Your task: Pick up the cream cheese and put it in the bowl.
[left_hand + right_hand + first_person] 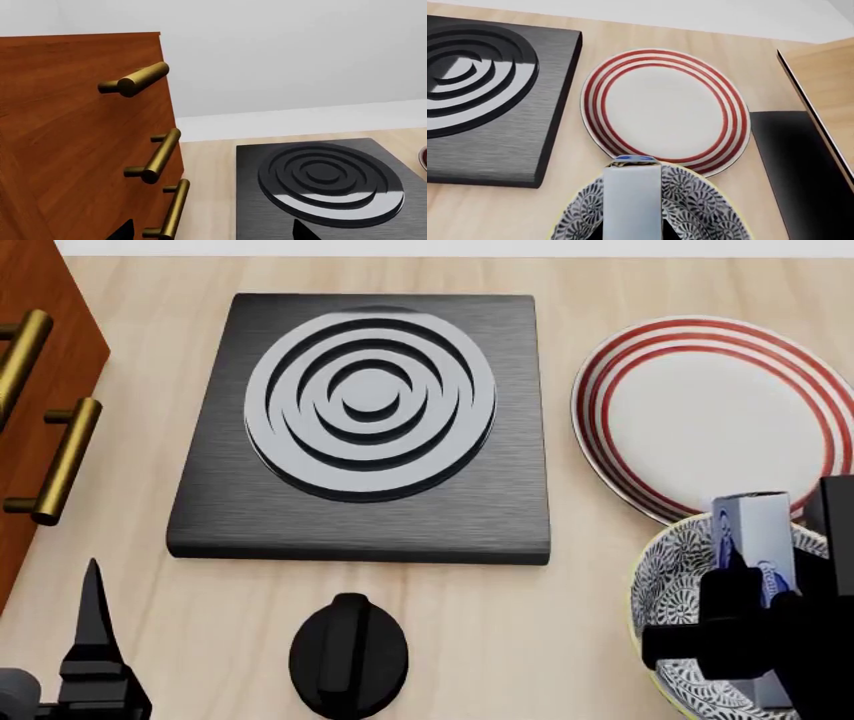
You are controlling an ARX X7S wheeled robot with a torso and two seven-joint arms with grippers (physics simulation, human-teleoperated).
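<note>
A: Right up close you can see the cream cheese, a pale box standing on end. The right gripper has its jaws clamped on the box, one on each side.

B: Where is the box, compared with the bowl?

A: It is over the bowl, inside the ring of its yellow rim. I cannot tell if the bottom of the box is touching the bowl yet.

B: So what is the job now?

A: I think the job is to let it go nicely. I would bring the box down low, near the middle of the bowl, then open the jaws slowly. The box is tall and thin, so I think it will tip over when it is let go. If it is low and near the middle, it should tip inside the bowl.

B: What could go wrong?

A: The red-ringed plate sits just behind the bowl, touching or almost touching it. A push on the bowl could knock it. So I would lift straight up after.

B: And the other arm?

A: The left gripper is far from the bowl, across the worktop, past the black knob. It holds nothing. I cannot tell if its jaws are apart or together
</note>
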